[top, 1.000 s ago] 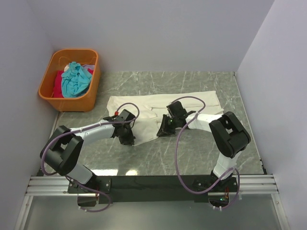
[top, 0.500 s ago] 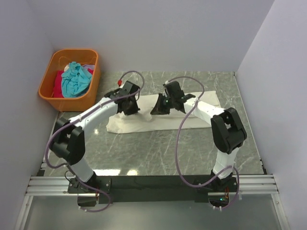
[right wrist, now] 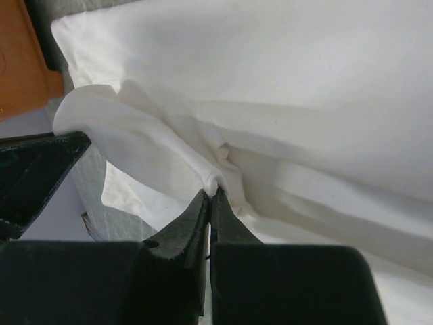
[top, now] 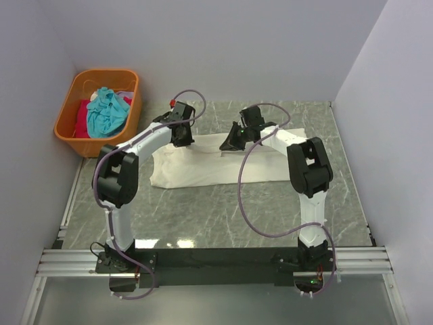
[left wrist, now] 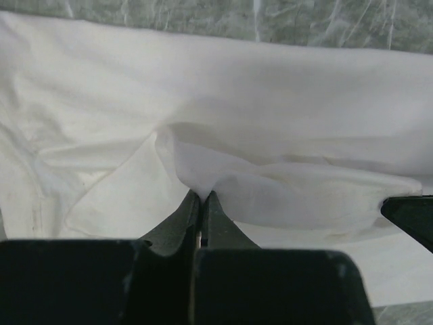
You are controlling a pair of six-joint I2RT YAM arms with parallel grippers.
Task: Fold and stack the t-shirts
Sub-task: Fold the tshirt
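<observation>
The cream t-shirt lies folded lengthwise as a long band across the middle of the table. My left gripper is at its far edge, left of centre, shut on a pinch of the cream cloth. My right gripper is at the far edge near the middle, shut on a pinch of the same cloth. The teal t-shirt and a red t-shirt lie crumpled in the orange basket.
The orange basket stands at the far left corner of the marble table. White walls close in the back and both sides. The opposite gripper shows as a dark shape at the edge of each wrist view.
Both grippers have carried the shirt's near edge away from me over the rest of the shirt, to its far edge. The shirt is now folded into a narrower band.
</observation>
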